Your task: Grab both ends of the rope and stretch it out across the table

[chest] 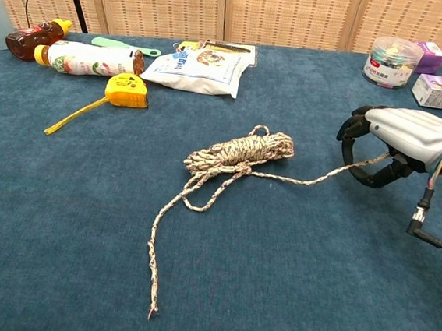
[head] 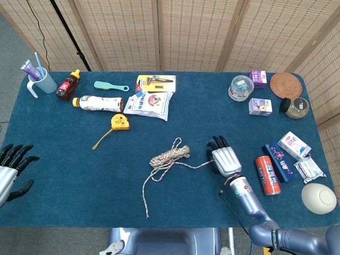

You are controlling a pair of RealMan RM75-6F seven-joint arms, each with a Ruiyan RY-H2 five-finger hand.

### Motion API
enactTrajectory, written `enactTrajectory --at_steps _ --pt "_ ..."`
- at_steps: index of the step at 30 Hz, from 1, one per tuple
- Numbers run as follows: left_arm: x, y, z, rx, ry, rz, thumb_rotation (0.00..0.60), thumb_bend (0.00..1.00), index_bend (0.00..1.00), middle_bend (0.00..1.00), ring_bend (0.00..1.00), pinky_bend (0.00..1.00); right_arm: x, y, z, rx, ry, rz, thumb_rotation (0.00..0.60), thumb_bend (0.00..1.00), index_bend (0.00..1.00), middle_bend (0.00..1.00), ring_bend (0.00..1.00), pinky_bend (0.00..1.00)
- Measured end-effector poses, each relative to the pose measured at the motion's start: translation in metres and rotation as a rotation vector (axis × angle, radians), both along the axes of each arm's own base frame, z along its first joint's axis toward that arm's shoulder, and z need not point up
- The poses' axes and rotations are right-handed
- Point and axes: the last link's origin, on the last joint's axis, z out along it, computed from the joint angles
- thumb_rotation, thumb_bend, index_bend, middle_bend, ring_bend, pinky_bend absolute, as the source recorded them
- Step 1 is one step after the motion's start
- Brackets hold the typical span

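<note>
Right hand (chest: 395, 143): fingers curled around one end of the rope (chest: 242, 153), lifted just off the cloth.
Rope: strand runs from that grip, raised, to a loose coil mid-table; the other end trails toward the near edge, lying free.
Left hand (head: 11, 169): at the far left edge of the table (head: 69, 175), fingers spread, holding nothing, well apart from the rope.
Neighbours: yellow tape measure (head: 120, 121) beyond the coil; red can (head: 267, 175) beside the right hand.
</note>
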Motion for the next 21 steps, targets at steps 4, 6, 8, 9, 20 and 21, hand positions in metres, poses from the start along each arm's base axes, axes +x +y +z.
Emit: enactTrajectory --at_steps 4,6,8,9,20,21 --pt "0.0014 -0.0001 -0.0012 -0.026 0.011 -0.029 0.6 0.32 0.32 0.11 0.07 0.0 -0.0003 0.0022 0.0011 -0.001 -0.001 -0.003 0.6 0.53 0.58 0.24 0.04 0.0" --pt "0.0017 -0.0005 -0.0018 -0.036 0.011 -0.037 0.6 0.32 0.33 0.11 0.07 0.0 0.0001 0.0029 0.0018 -0.003 -0.001 -0.003 0.6 0.53 0.58 0.24 0.04 0.0" --pt "0.0019 -0.0006 -0.0024 -0.039 0.007 -0.039 0.6 0.32 0.33 0.11 0.07 0.0 0.0008 0.0033 0.0027 -0.005 0.0 0.0 0.6 0.53 0.58 0.24 0.04 0.0" --pt "0.0022 -0.0007 -0.003 -0.041 0.005 -0.041 0.6 0.32 0.33 0.11 0.07 0.0 0.0012 0.0037 0.0033 -0.007 0.0 0.001 0.6 0.53 0.58 0.24 0.04 0.0" --pt "0.0046 0.0012 -0.0056 -0.062 0.006 -0.079 0.6 0.32 0.33 0.11 0.07 0.0 0.005 0.0051 0.0016 -0.001 0.001 0.009 0.6 0.53 0.58 0.24 0.04 0.0" --pt "0.005 0.0017 -0.0061 -0.066 0.008 -0.084 0.6 0.32 0.33 0.11 0.07 0.0 0.0053 0.0051 0.0013 0.0 0.0 0.008 0.6 0.53 0.58 0.24 0.04 0.0"
